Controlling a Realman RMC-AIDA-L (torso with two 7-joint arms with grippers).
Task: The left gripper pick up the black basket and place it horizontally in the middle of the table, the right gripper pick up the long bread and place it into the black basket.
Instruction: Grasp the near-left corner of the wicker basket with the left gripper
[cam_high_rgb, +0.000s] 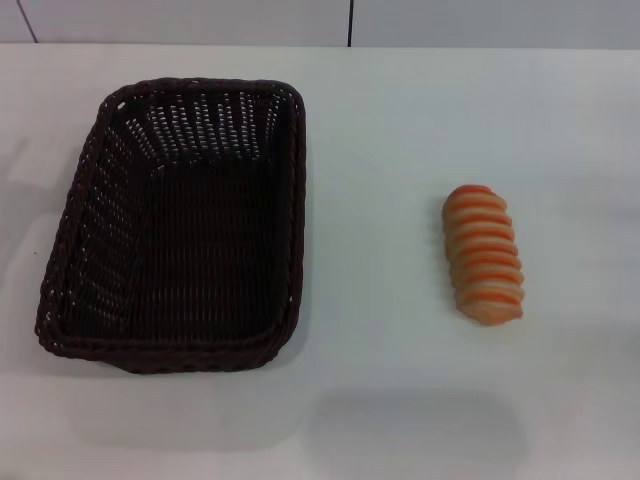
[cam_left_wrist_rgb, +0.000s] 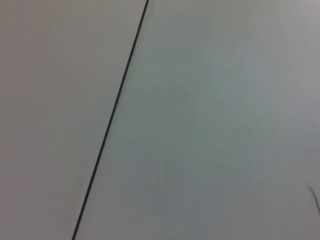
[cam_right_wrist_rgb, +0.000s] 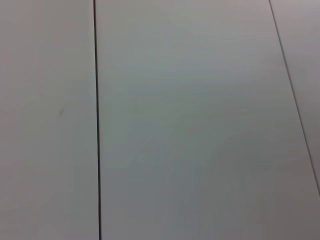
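The black basket (cam_high_rgb: 180, 230) is a dark woven wicker tray lying on the left part of the white table (cam_high_rgb: 390, 150) in the head view, its long side running front to back, with nothing inside. To its right, apart from it, lies the long bread (cam_high_rgb: 484, 254), a small loaf with orange and cream stripes, also pointing front to back. Neither gripper shows in any view. Both wrist views hold only plain pale panels crossed by thin dark seams.
A pale wall with a dark vertical seam (cam_high_rgb: 350, 22) runs behind the table's far edge. Bare tabletop lies between the basket and the bread and along the front edge.
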